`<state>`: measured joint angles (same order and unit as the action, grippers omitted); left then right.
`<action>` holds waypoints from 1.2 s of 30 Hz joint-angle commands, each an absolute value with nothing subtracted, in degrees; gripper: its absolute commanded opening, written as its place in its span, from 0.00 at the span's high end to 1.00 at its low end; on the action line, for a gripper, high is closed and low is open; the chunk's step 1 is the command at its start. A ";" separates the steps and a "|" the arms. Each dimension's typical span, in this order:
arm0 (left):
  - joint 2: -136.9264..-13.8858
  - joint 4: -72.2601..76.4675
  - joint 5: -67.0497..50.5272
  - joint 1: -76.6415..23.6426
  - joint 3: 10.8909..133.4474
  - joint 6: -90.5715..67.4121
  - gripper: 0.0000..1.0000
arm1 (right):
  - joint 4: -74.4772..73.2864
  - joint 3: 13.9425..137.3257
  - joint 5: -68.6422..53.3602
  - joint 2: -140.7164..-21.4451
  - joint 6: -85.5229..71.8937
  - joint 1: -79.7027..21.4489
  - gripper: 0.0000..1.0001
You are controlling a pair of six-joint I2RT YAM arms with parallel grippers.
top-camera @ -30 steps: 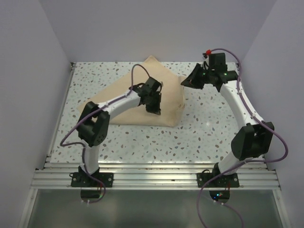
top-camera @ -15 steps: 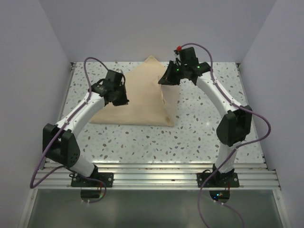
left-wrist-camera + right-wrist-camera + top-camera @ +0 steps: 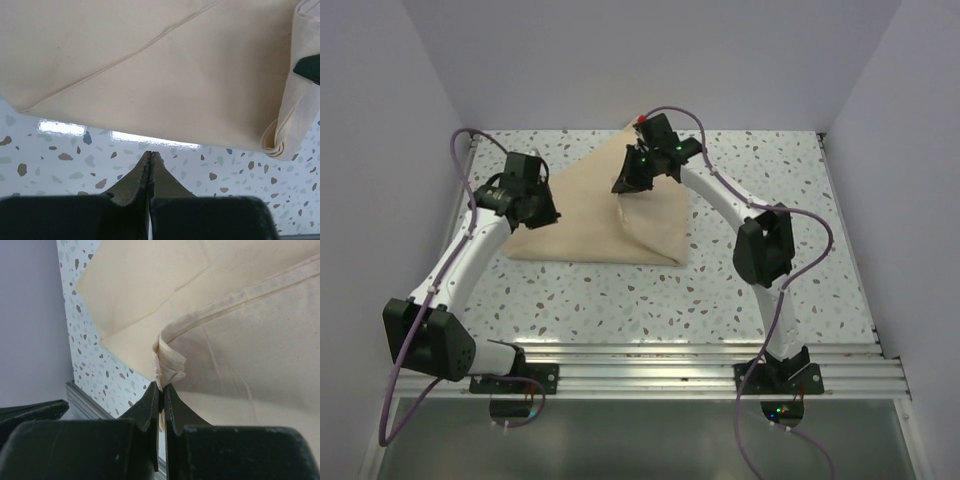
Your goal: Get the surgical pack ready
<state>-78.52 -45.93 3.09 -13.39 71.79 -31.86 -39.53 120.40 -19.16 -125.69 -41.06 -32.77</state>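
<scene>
Tabletop: white, glossy, flecked with grey and brown chips; two bright strips of light reflect on it in the left wrist view. Enclosure: plain pale lavender walls on the far, left and right sides; a ribbed aluminium rail along the near edge carries both arm bases. Item under task: the surgical pack, tan cloth, lies on the far middle of the table, partly folded, one point toward the far wall, its right side doubled over into a thick fold. The right gripper, jaws pressed together, pinches a bunched hemmed corner of the cloth and holds it raised above the layer beneath. The left gripper, jaws closed on nothing, hangs over the pack's left part.
</scene>
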 commanded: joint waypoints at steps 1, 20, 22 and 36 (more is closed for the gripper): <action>-76.12 -48.07 3.87 -12.04 70.93 -29.88 1.00 | -37.71 125.06 -18.28 -128.23 -43.33 -34.10 1.00; -72.60 -48.16 3.34 -7.47 65.66 -28.65 1.00 | -34.81 129.30 -16.26 -134.74 -46.84 -39.81 1.00; -72.60 -47.82 2.99 -7.29 65.39 -28.65 1.00 | -33.58 129.64 -16.61 -135.26 -47.20 -39.99 1.00; -72.95 -47.55 3.60 -5.89 63.99 -27.69 1.00 | -34.36 135.61 -17.31 -143.16 -46.93 -40.60 1.00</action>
<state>-74.30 -47.88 3.14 -6.79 64.49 -29.36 -36.34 132.29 -16.03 -141.23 -46.89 -39.86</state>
